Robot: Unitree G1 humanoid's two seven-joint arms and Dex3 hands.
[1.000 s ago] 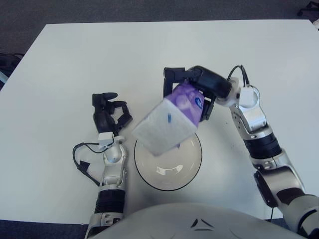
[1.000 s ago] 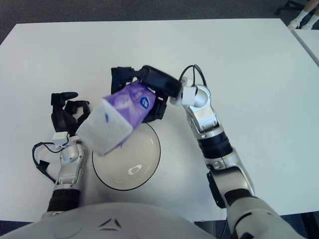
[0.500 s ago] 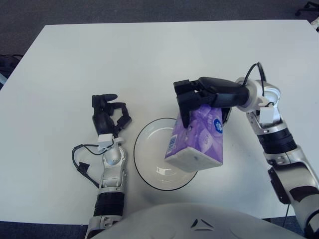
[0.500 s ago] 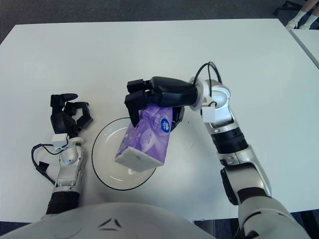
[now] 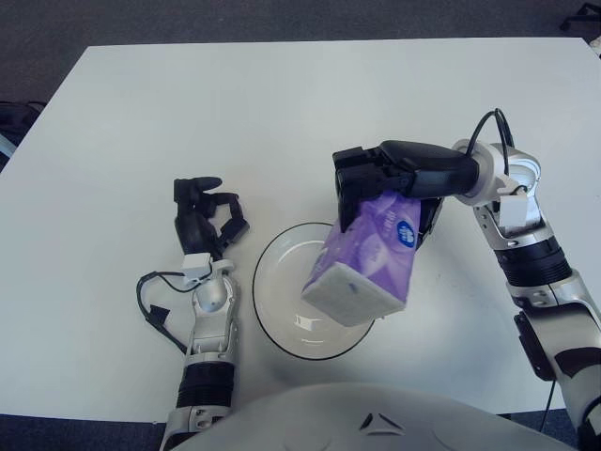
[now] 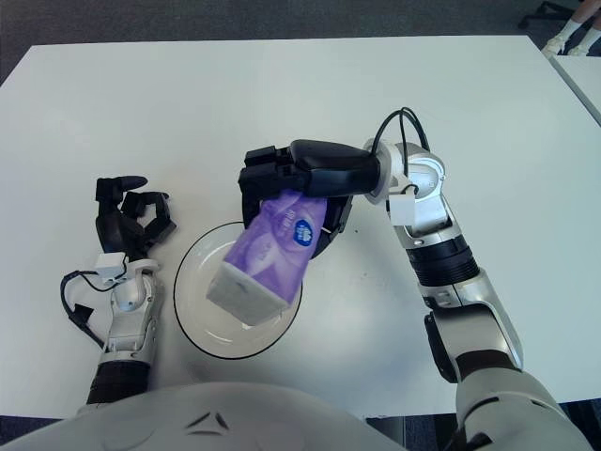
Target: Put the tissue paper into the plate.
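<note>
Right hand [image 5: 376, 178] at frame centre grips the tissue pack [image 5: 364, 268] by its top end, tilted over the plate [image 5: 268, 282]. Pack looks soft, light, slick-wrapped — hold the narrow end firmly. Left hand [image 5: 202, 221], lower left, loosely curled and holding nothing.

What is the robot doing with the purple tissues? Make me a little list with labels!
holding hand: right hand, gripping the pack's top end
thing held: purple tissue pack, tilted, lower end over the plate
plate: white with a dark rim, on the white table
pack set down in plate: not yet
other hand: left hand, left of the plate, holding nothing
</note>
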